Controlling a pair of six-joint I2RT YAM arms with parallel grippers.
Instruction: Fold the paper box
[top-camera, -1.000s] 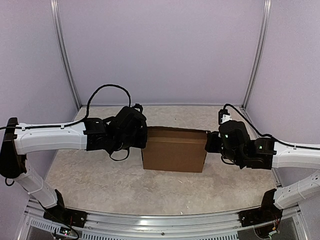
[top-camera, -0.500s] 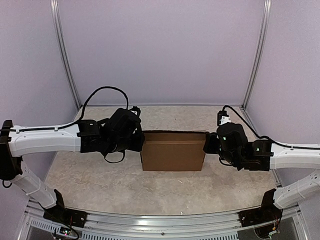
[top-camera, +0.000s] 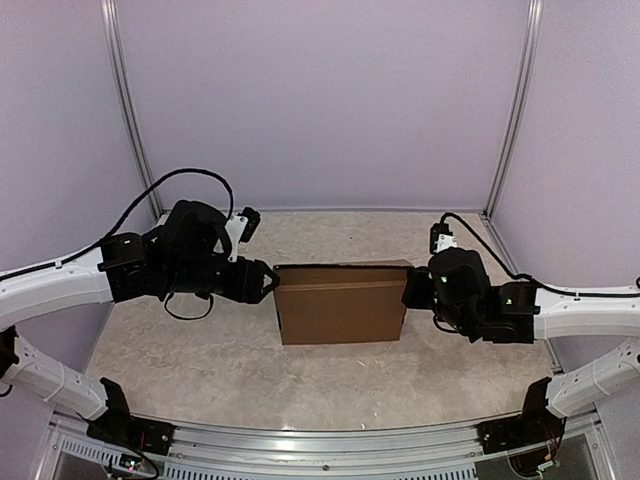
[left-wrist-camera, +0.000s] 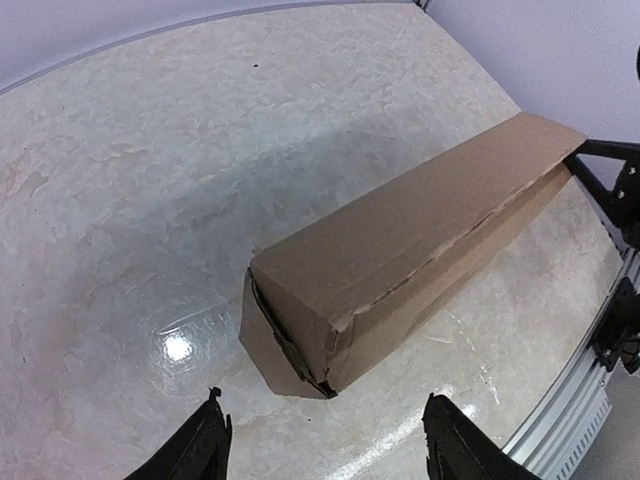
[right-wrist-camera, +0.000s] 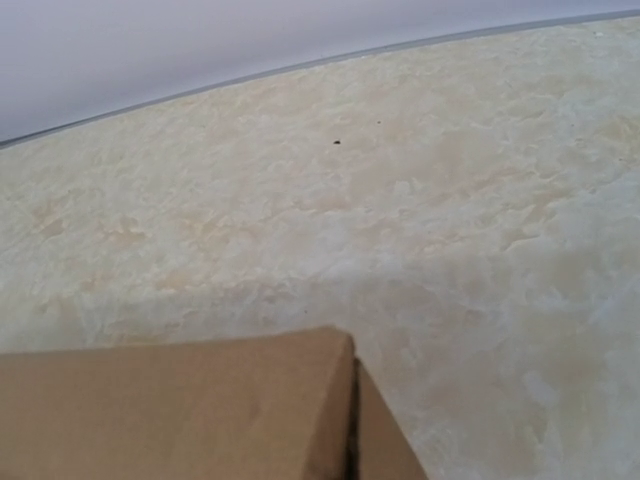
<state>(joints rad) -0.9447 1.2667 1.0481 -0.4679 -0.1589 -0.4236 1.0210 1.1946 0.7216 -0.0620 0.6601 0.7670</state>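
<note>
The paper box (top-camera: 340, 303) stands closed on the table, a plain brown shallow block seen from above. My left gripper (top-camera: 270, 283) sits just off its left end, not touching it. In the left wrist view the paper box (left-wrist-camera: 400, 255) lies ahead with a creased near corner and a side flap gaping slightly. There my left gripper (left-wrist-camera: 325, 440) is open, with only bare table between its fingertips (left-wrist-camera: 212, 445). My right gripper (top-camera: 409, 289) rests against the box's right end. The right wrist view shows only a box corner (right-wrist-camera: 180, 410); its own fingers are hidden.
The pale mottled table (top-camera: 200, 350) is enclosed by lilac walls with metal posts (top-camera: 130, 120) at the back corners. An aluminium rail (top-camera: 320, 442) runs along the near edge. The right arm's black parts (left-wrist-camera: 615, 185) show beyond the box's far end.
My left gripper has pulled back leftward off the box's left end and opened. The box and the right gripper have shifted slightly to the left.
</note>
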